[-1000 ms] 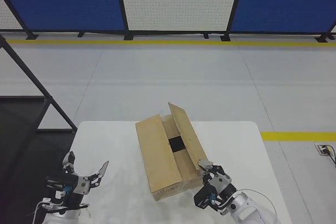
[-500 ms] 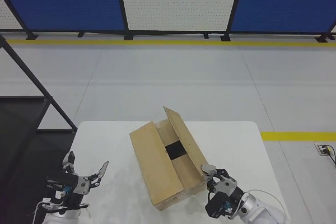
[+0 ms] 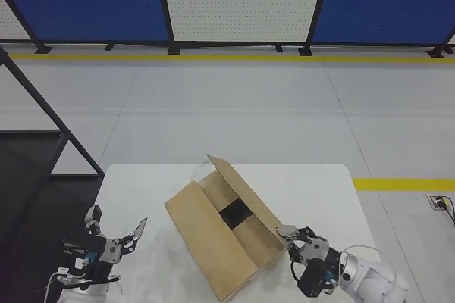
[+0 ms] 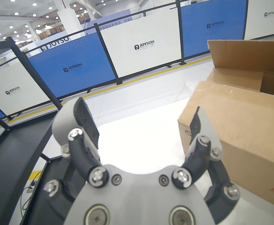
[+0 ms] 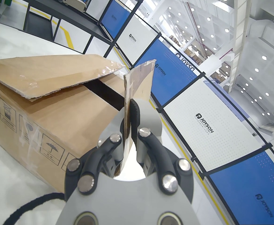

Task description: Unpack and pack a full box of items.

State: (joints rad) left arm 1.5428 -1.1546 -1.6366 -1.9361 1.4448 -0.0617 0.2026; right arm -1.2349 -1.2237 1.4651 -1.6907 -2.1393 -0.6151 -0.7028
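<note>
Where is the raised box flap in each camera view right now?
Top view: the raised flap runs diagonally across the table, its near end in the right gripper.
Left wrist view: it stands up on the far side of the box, beyond the open left gripper.
Right wrist view: edge-on, clamped in the right gripper.
Shared landmark: the blue-and-white fence behind.

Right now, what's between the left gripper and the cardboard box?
Only bare white table. The top view shows nothing on the stretch separating the open left gripper from the cardboard box.
</note>
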